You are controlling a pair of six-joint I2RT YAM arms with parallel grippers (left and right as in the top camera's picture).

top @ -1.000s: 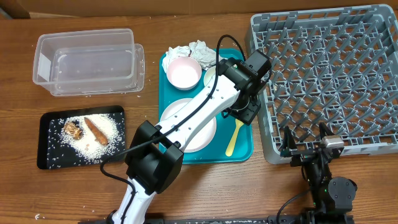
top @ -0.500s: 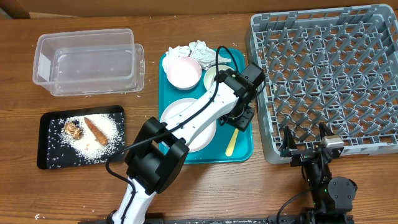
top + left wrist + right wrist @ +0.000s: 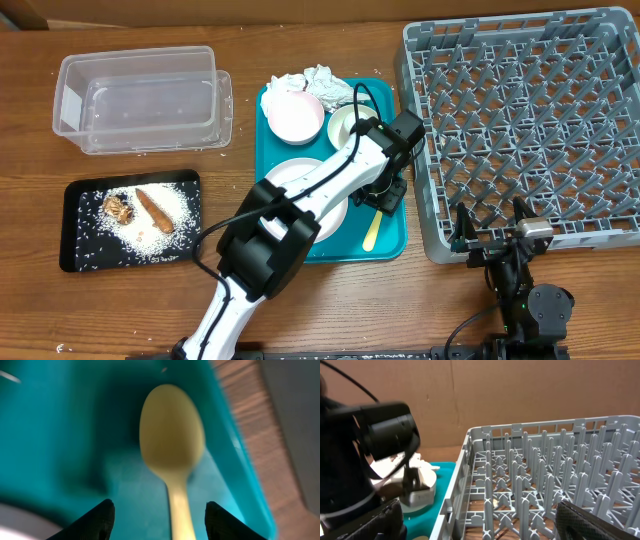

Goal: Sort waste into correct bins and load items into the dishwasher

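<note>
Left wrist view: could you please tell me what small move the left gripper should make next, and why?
Probably lower the left gripper slightly and close on the spoon handle. The spoon lies flat in the teal tray, with its handle running between the open fingers, which do not yet touch it. It belongs in the dish rack.

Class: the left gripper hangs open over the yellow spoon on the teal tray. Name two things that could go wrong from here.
1. The spoon lies flat on the teal tray, its thin handle nearer one finger of the left gripper; closing may push it aside.
2. The spoon sits close to the tray's side wall, so the outer finger might catch that wall and jolt the tray.
</note>
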